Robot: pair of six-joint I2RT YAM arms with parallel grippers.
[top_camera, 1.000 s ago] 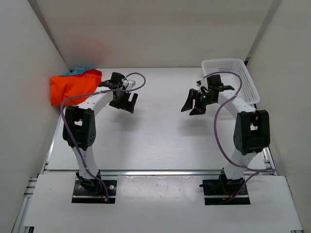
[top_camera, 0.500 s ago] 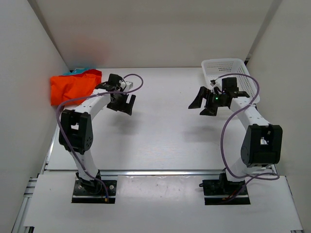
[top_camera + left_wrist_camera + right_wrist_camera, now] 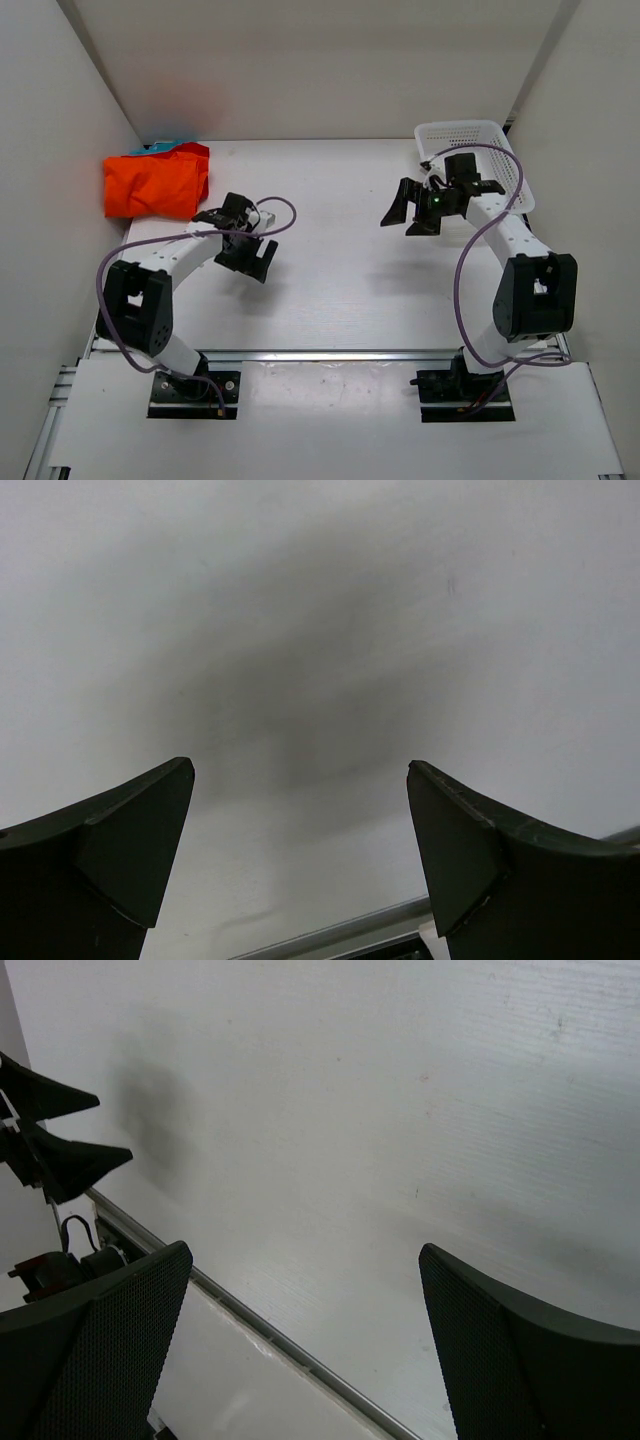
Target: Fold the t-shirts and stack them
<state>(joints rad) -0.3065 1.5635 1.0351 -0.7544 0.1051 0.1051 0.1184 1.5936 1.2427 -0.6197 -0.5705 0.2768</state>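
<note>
The t-shirts lie piled at the table's back left corner: an orange one [image 3: 152,185] on top, a red edge [image 3: 196,150] behind it and a sliver of teal-blue [image 3: 165,146] at the very back. My left gripper [image 3: 252,262] hangs open over bare table, in front of and to the right of the pile; the left wrist view shows its fingertips [image 3: 150,830] wide apart over white tabletop. My right gripper [image 3: 409,209] stands open just left of the basket, nothing between its fingers [image 3: 110,1350].
A white plastic mesh basket [image 3: 500,140] stands at the back right, beside the right arm. White walls close in the left, back and right. A metal rail [image 3: 320,354] crosses the table's near edge, also seen as the rail [image 3: 270,1332] in the right wrist view.
The left arm drew back toward the near edge, its open gripper leaving the shirt pile. The right gripper opened wider and rose a little.
</note>
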